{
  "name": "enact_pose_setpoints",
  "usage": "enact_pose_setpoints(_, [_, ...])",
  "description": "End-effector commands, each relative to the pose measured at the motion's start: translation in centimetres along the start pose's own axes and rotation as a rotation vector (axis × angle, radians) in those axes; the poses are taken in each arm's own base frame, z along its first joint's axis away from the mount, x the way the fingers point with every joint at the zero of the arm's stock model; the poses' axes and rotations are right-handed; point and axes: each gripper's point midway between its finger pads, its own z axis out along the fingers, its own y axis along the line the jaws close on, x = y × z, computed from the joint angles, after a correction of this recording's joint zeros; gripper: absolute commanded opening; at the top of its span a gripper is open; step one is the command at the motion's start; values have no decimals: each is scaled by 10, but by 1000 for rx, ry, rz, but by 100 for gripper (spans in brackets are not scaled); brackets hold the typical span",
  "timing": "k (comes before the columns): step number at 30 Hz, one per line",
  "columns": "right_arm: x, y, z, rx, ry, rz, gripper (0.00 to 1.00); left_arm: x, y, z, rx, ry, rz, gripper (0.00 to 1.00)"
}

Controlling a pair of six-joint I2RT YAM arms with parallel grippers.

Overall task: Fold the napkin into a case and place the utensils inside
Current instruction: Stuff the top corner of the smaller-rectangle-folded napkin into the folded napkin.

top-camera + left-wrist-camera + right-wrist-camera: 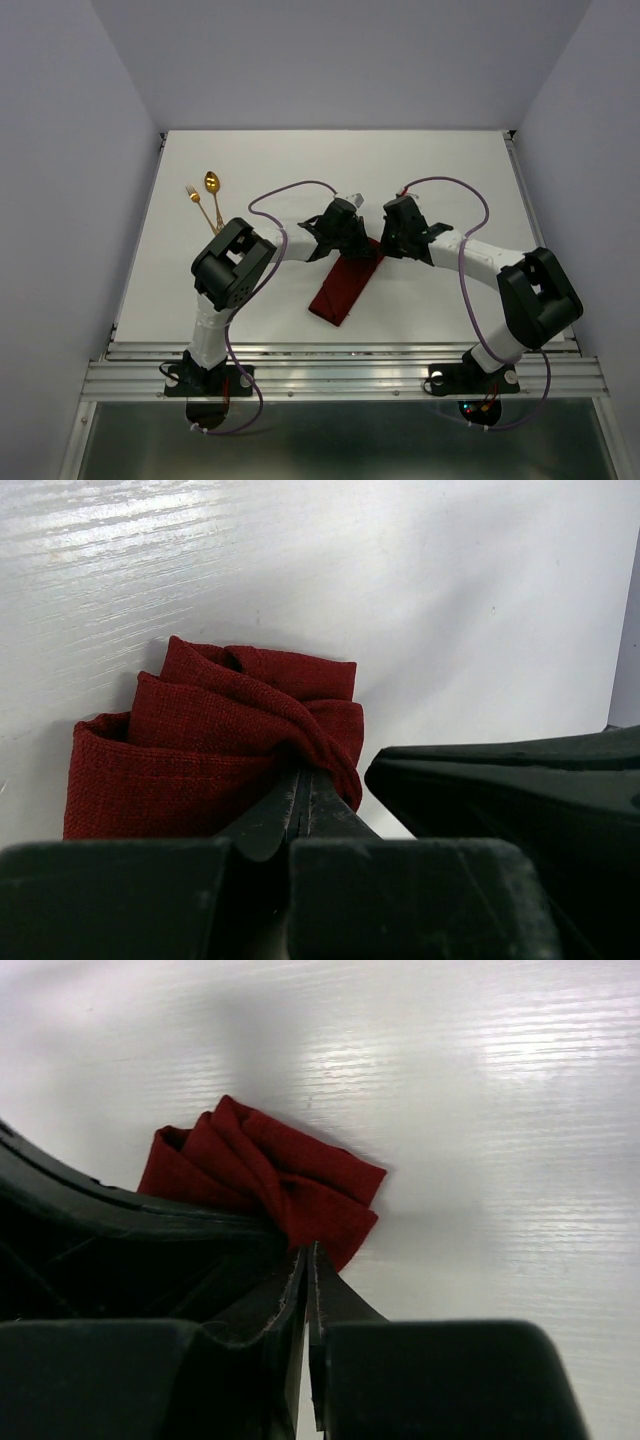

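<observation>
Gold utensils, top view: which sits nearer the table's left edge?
The small gold fork; the gold spoon with the oval bowl lies just right of it.

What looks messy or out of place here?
The napkin is bunched into rumpled layers at its far end, where the left gripper pinches it, and the strip lies slanted on the table. The spoon and fork lie tidy.
</observation>
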Motion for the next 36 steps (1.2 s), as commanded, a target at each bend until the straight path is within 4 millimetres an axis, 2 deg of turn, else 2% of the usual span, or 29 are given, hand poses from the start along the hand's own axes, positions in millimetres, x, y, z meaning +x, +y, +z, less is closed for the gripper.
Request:
enact_pose_setpoints(1, [-13,-8,-2,74,-46,-38,13,2,4,1,-13,-4,16,0])
enact_pose_setpoints(6, [-10,-9,0,80,-31,-48,17,2,3,0,-12,-2,16,0])
enact_pose_setpoints(10, [-12,3,-3,14,-32,-49,22,3,4,0,-11,1,17,0])
enact_pose_setpoints(23, [-21,19,-9,-59,-58,-31,24,3,3,-2,-10,2,19,0])
enact_pose_setpoints(36, [-22,25,-8,-82,-59,-24,24,5,4,-2,-12,8,19,0])
